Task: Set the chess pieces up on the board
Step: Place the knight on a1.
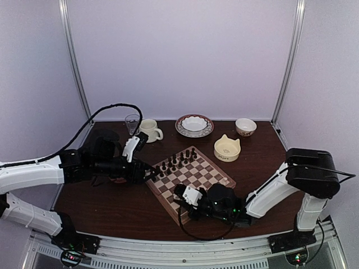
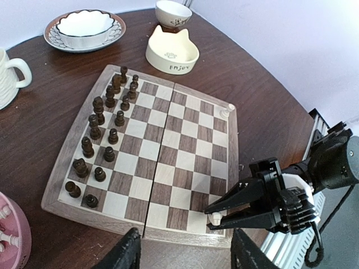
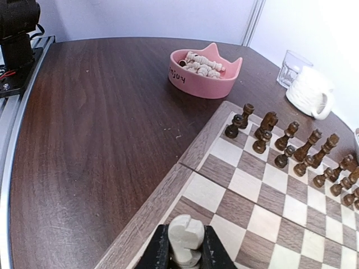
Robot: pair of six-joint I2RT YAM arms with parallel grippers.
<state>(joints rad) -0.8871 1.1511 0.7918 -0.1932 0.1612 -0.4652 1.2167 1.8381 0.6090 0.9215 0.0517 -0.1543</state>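
Two robot arms reach across a dark wooden surface [image 1: 112, 207] toward the board [image 1: 210, 168], a square wooden chessboard lying at an angle in the middle; the right tool [image 3: 185, 255] is clenched on a cream knight [image 3: 185, 235], pinched upright between its two fingers, low over the corner squares at the board's near edge; whether the knight's base touches the board cannot be told; the left tool [image 2: 185, 255] is released, its fingers spread wide with nothing between them, hovering just beside the board's left edge; dark chess pieces [image 2: 104, 129] stand in two rows along the side of the board nearest the left arm; a single cream piece [image 2: 225, 111] stands upright at another corner, by the rim; more of the chess pieces [image 3: 202, 63] lie heaped in a pink cat-eared bowl [image 3: 207, 84] on the surface, near the board's left side; beyond the board stand a glass [image 1: 132, 122], a white mug [image 1: 150, 130], a patterned plate [image 1: 180, 131] holding a white bowl [image 1: 194, 123], a small bowl [image 1: 245, 126] and a pale yellow cat-eared bowl [image 1: 227, 148].
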